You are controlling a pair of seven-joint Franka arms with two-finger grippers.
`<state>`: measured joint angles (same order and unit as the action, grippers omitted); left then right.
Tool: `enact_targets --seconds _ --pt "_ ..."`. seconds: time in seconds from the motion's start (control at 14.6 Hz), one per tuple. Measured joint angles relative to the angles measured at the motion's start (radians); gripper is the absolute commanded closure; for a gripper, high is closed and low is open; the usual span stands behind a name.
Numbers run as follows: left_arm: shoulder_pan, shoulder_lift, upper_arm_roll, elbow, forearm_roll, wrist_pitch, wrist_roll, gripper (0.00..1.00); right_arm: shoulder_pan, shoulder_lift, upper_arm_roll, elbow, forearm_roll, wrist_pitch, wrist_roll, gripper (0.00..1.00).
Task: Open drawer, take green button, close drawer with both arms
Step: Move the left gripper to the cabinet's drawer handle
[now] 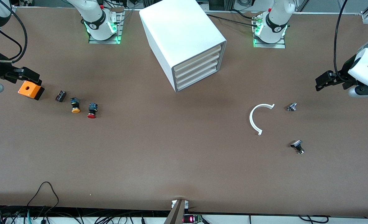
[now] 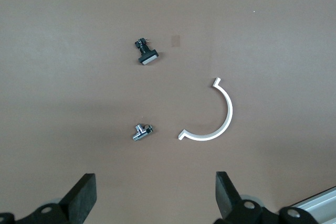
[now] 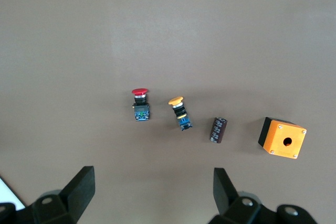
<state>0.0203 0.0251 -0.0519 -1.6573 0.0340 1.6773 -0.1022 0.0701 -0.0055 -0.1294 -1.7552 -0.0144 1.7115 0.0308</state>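
Note:
The white cabinet (image 1: 177, 28) stands at the table's middle near the arms' bases. Its lowest drawer (image 1: 199, 77) is shut, like the three above it. The green button is hidden. My left gripper (image 1: 322, 80) hangs open and empty over the table at the left arm's end; in the left wrist view (image 2: 155, 195) its jaws stand wide apart. My right gripper (image 1: 31, 77) is open and empty high above an orange box (image 1: 30, 89) at the right arm's end; in the right wrist view (image 3: 152, 188) its jaws stand wide apart too.
A yellow-capped button (image 1: 75, 105), a red-capped button (image 1: 92, 111) and a small dark part (image 1: 60, 96) lie beside the orange box. A white C-shaped piece (image 1: 258, 118) and two small metal parts (image 1: 292, 107) (image 1: 297, 146) lie toward the left arm's end.

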Motion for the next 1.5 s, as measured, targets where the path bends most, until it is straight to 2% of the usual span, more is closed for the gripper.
enact_targets --seconds 0.34,1.09,1.3,1.5 --pt "0.0 0.0 0.0 0.0 0.0 0.0 0.001 0.0 -0.002 0.008 -0.005 0.001 0.0 0.0 -0.077 0.0" --pt "-0.009 0.004 -0.019 0.001 0.0 0.0 0.002 0.0 -0.008 0.012 -0.009 0.006 0.0 0.01 -0.08 0.0" --pt "-0.014 0.031 -0.038 0.0 0.0 -0.007 0.002 0.0 -0.008 0.017 -0.009 0.013 0.0 0.012 -0.08 0.0" --pt "-0.017 0.103 -0.044 -0.008 0.0 -0.068 0.005 0.0 -0.009 0.032 -0.009 0.025 0.0 0.012 -0.082 0.0"
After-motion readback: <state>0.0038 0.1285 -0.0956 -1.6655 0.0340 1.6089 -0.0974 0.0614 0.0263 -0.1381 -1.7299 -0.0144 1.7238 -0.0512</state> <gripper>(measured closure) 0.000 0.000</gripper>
